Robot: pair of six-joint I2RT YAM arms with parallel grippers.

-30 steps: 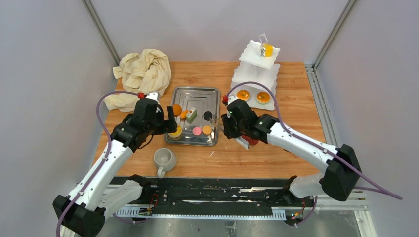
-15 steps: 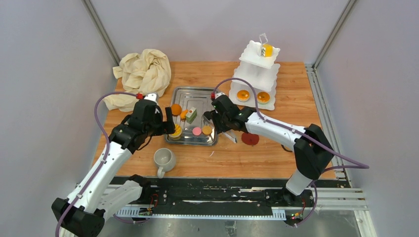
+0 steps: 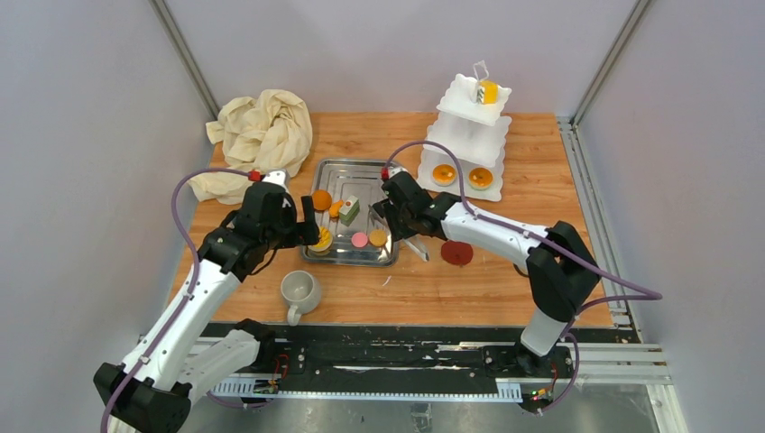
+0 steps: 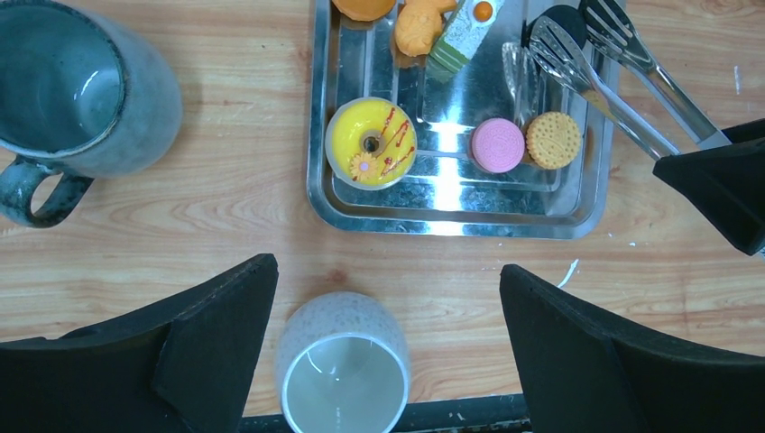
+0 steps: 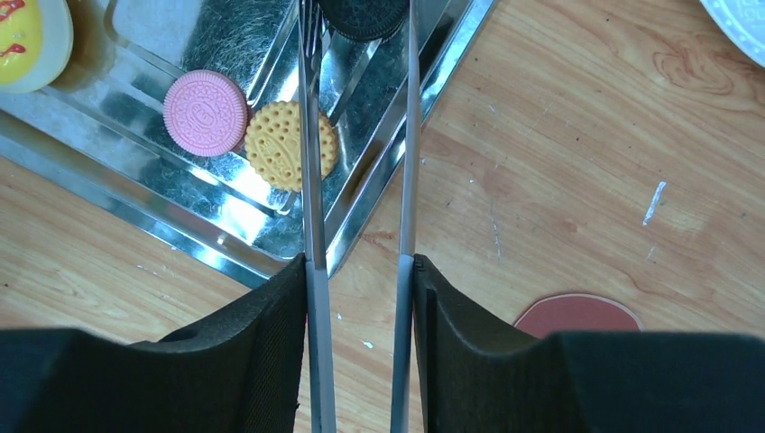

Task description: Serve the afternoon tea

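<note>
Most of the small cakes lie in the steel tray [image 4: 317, 162]: a yellow ring cake [image 4: 371, 142], a pink biscuit [image 4: 497, 145] just beside a tan biscuit [image 4: 553, 140], a green-layered slice [image 4: 458, 38], orange pieces [image 4: 424, 23] and a black cake [image 5: 364, 13]. The white stand [image 3: 460, 135], right of the tray, carries two orange tarts [image 3: 444, 173] on its lowest tier and a yellow cake [image 3: 487, 92] on top. A grey mug [image 4: 72, 90] and an off-white mug [image 4: 341, 363] stand on the worktop [image 4: 225, 234] near the tray. The left tool [image 4: 388, 275] is spread wide and empty, the off-white mug showing between its fingers. The right tool [image 5: 358, 271] pinches metal tongs [image 5: 311, 180], whose tips flank the black cake. A red-brown disc [image 5: 577, 314] lies on the wood nearby.
</note>
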